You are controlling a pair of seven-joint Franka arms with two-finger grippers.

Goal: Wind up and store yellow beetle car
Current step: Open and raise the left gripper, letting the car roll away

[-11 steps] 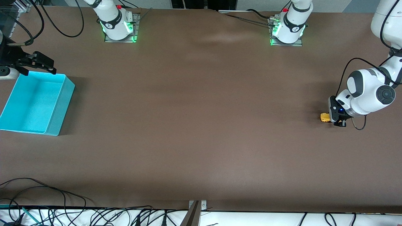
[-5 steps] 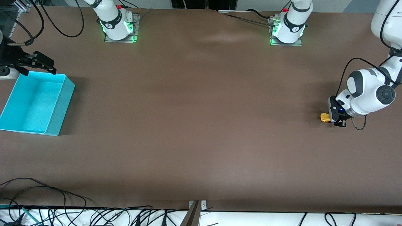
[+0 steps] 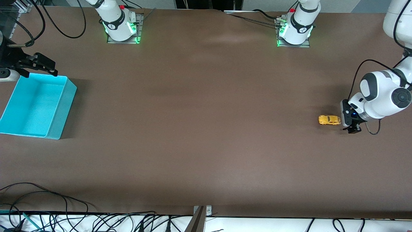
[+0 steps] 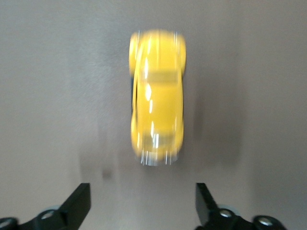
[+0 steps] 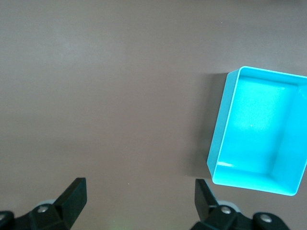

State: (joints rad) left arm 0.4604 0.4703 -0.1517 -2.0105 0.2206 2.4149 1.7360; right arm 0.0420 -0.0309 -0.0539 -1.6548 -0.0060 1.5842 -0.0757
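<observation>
- Rolling free on the brown table [image 3: 206,129], the yellow beetle car [image 3: 329,120] is sitting on its wheels at the left arm's end, smeared with motion in the left wrist view [image 4: 157,98], so it looks to be running under its own spring toward the right arm's end.
- Hanging low just beside the car's tail, the left gripper [image 3: 351,124] is showing both fingers spread wide with nothing between them; that fits a deliberate let-go, clearing the car's path.
- Sitting at the right arm's end, well apart from the car, the turquoise storage bin [image 3: 34,106] is lying open and seemingly empty, probably placed there as the car's destination.
- Waiting over the table by the bin's corner farthest from the front camera, the right gripper [image 3: 38,64] is holding its fingers released, the bin [image 5: 259,129] in its wrist view; I am judging it is posted there to catch the car and drop it in.
</observation>
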